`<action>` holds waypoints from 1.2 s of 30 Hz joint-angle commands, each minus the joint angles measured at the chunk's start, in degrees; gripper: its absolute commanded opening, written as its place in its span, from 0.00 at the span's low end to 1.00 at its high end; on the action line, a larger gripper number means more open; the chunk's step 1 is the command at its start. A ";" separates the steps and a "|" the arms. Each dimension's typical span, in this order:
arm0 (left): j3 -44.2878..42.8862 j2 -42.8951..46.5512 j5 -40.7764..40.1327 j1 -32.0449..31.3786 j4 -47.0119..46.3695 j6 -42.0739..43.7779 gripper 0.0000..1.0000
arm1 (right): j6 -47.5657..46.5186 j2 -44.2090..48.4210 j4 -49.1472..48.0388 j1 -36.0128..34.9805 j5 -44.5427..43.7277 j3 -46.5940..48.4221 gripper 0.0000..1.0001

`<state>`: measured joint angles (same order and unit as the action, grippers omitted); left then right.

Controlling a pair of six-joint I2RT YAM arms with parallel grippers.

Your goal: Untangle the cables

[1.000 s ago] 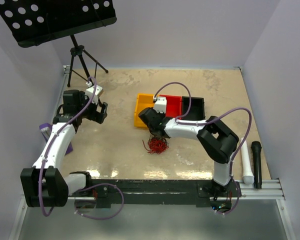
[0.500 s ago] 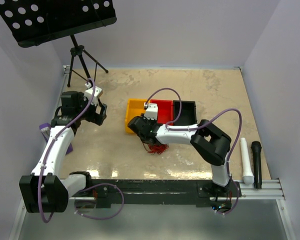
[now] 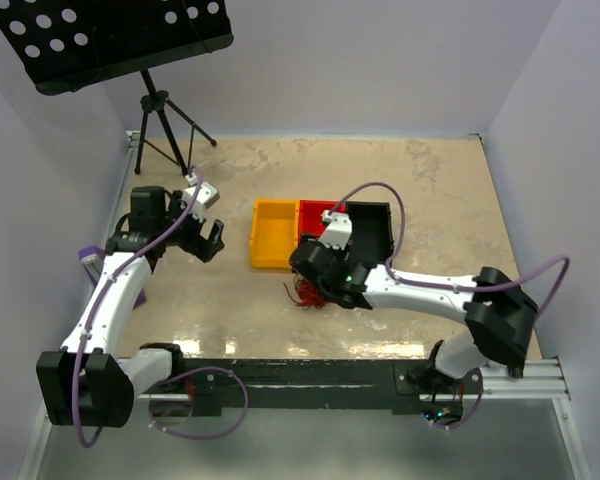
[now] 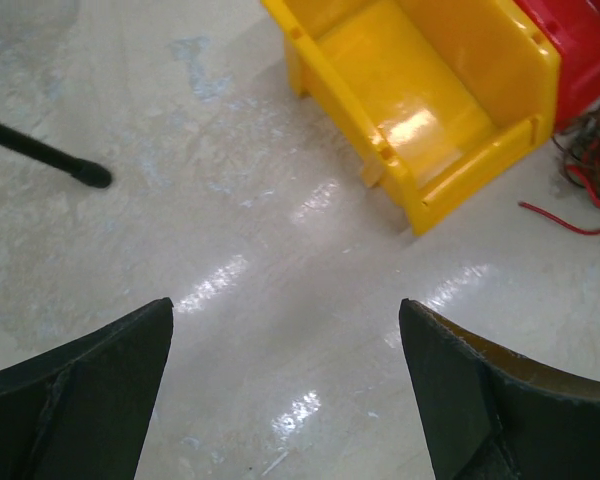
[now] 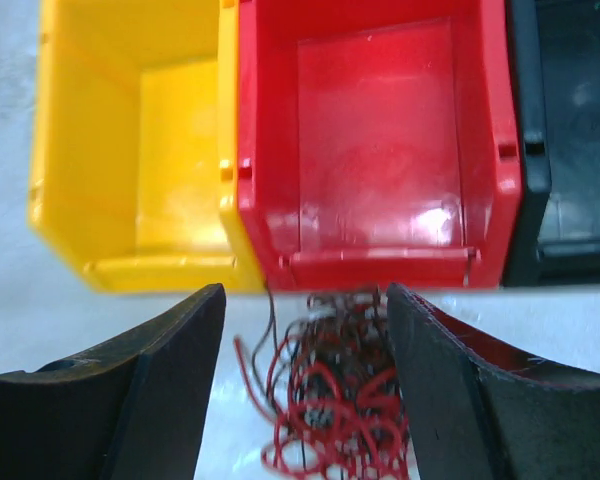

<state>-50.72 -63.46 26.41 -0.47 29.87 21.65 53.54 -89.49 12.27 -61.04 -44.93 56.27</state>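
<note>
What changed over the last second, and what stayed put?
The right arm swung its elbow out to the right and lower. The right gripper went left, then came back, and now sits with its jaws open astride the cables. The bins slid a little left early on. The cables remain in front of the bins, and the left gripper barely shifted and stays open.

The left arm (image 3: 120,285) and right arm (image 3: 430,290) are showing white shells with black joints; a lilac hose (image 3: 372,184) is looping along each, and broad black fingers (image 4: 75,400) are tapering at the ends.
</note>
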 commanded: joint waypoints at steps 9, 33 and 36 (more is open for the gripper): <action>-1.40 -2.37 7.67 -9.37 4.49 7.96 1.00 | 12.82 7.15 -2.51 -6.55 8.54 -16.29 0.63; 4.49 -4.48 10.41 -21.94 4.14 13.42 1.00 | 23.37 14.70 5.21 -16.31 11.08 -15.93 0.51; 4.75 -4.48 11.11 -22.99 4.76 14.38 1.00 | 23.62 15.22 7.76 -16.92 11.97 -15.75 0.51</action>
<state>-46.17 -68.31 35.77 -22.11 34.37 33.28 74.70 -74.85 15.99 -77.34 -32.29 40.80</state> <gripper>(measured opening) 0.997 0.516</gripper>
